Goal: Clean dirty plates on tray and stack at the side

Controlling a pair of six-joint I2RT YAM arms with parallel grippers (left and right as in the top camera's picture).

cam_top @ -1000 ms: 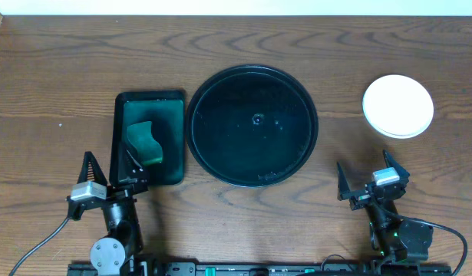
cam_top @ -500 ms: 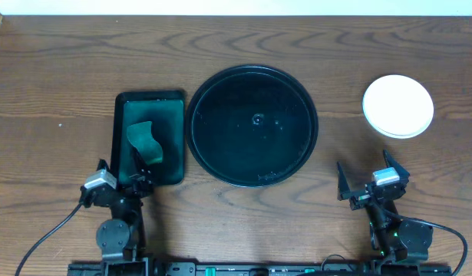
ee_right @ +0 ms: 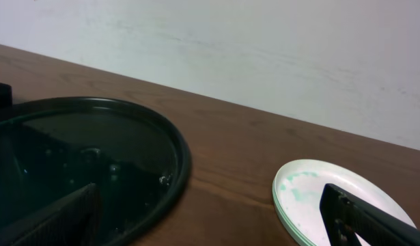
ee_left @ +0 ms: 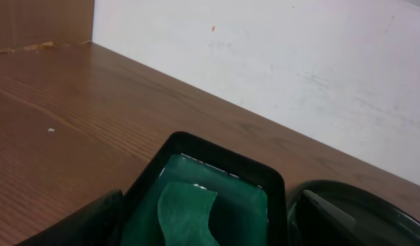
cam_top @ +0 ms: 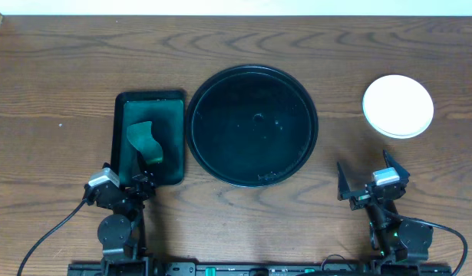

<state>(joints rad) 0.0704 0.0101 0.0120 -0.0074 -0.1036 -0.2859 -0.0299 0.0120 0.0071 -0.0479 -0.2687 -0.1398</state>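
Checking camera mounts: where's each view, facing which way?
Overhead: above the table, looking straight down; left gripper and right gripper at the bottom edge.
Left wrist: low, facing the wall over the green tray; own fingers at bottom.
Right wrist: low, facing the wall, black tray left, plates right; own fingers at bottom corners.
Shared: both wrist views catch the black tray.

Black tray (cam_top: 252, 69) is sitting mid-table, its raised rim blocking low sideways passes. Green tray (cam_top: 150, 96) is lying just left of the black tray, rims almost touching, leaving no gap to pass through. Plates (cam_top: 397, 106) are resting stacked well right of the black tray; a broad lane of bare table (cam_top: 339, 130) is running between. Wood beyond the black tray is lying open.
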